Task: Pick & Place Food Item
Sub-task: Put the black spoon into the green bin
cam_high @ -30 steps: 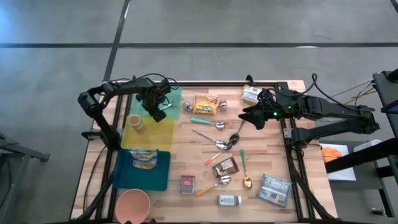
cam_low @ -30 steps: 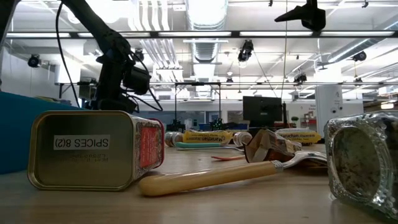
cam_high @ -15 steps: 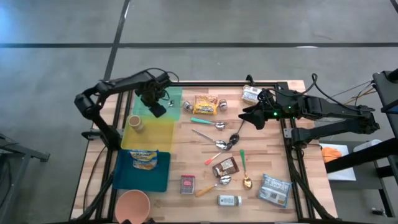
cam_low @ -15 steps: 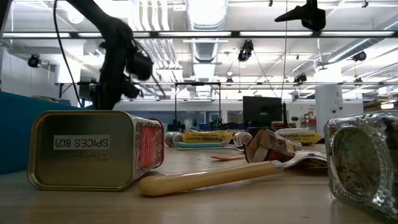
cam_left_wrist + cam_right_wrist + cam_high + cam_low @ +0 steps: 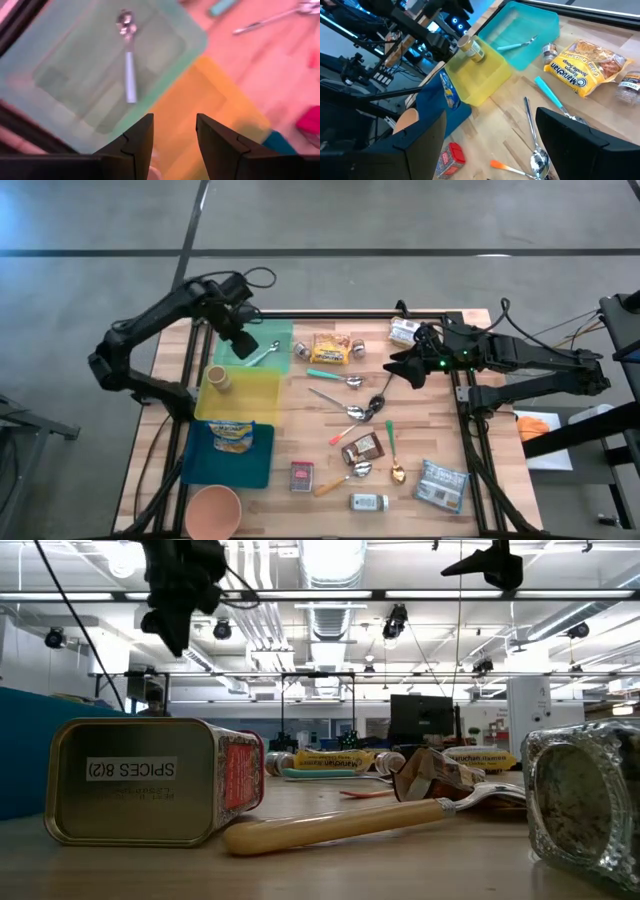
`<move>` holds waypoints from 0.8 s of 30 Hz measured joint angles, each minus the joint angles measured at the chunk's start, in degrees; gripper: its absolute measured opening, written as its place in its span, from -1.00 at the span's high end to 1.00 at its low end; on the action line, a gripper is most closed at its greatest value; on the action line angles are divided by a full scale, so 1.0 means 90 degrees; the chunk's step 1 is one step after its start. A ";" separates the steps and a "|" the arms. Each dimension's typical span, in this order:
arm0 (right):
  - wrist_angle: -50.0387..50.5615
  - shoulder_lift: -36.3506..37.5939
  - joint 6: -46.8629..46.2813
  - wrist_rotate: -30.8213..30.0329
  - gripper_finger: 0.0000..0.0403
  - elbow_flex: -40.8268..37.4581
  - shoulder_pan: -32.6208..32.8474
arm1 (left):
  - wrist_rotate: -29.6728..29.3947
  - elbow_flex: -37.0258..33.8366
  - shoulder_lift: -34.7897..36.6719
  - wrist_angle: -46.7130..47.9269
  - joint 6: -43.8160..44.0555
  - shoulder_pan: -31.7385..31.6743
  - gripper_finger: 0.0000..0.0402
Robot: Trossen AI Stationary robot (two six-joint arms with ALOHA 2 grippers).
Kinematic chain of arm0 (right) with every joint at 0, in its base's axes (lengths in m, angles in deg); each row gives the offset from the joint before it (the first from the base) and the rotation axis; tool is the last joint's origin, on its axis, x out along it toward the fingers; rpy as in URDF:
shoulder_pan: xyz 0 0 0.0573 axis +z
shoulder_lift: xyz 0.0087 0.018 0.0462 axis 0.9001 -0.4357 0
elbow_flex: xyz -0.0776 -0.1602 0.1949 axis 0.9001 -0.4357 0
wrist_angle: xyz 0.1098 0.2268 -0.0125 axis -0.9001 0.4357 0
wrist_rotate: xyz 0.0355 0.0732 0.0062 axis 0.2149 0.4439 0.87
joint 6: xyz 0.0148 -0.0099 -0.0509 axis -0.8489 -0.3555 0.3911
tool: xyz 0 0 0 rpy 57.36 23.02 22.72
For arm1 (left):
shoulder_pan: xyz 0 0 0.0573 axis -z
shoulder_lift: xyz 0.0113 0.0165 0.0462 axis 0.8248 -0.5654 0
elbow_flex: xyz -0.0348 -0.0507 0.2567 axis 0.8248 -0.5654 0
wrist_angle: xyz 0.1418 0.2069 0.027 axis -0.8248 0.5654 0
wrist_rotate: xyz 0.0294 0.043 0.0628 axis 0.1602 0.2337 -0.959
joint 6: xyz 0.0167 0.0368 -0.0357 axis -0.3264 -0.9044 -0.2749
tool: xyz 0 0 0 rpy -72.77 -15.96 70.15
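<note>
a crowded worktable, counted from above: three trays, one teal, one yellow, one dark blue; one pink bowl; two yellow noodle packets; three other pouches, brown, silver and white; one red spice tin; three small jars; one tan cup; and roughly seven spoons, one in the teal tray, the others overlapping too closely for a firm count.
</note>
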 joint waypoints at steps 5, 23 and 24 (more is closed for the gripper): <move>0.0058 -0.0065 0.0500 0.0172 -0.51 -0.0002 -0.0002 | 0.0490 -0.0111 0.0294 0.0363 0.0049 0.0691 0.22; 0.0069 -0.1409 0.0908 0.0601 -0.51 -0.0002 -0.0372 | -0.0806 -0.1227 0.1062 -0.3036 0.3859 0.4539 0.22; 0.0060 -0.1518 0.0941 0.0747 -0.51 -0.0002 -0.0452 | -0.0937 -0.1227 0.1063 -0.3029 0.3954 0.4564 0.22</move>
